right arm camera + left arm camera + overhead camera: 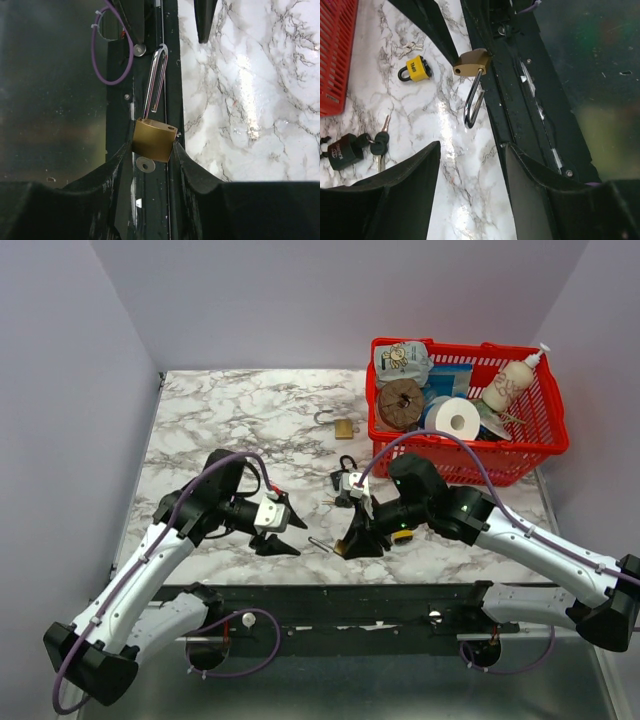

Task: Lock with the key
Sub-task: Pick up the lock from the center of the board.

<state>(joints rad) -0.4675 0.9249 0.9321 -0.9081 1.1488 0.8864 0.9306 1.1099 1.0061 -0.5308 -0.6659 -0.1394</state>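
R gripper (151, 146) raised, clamping padlock (154, 137) (shackle (156, 80) open)

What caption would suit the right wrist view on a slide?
Right gripper holds a brass padlock by its body, its long shackle open.

White arm links (150, 570), black joints (447, 508), purple cables (440, 434), black wedge-shaped fingers (102, 200)

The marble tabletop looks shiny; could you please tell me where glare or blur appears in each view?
Top external: even light, no strong glare on the marble tabletop. Left wrist: a bright glare streak on the marble; left end effector soft and dark, brass padlock sharp. Right wrist: white glare patches on marble; padlock crisp, left side murky.
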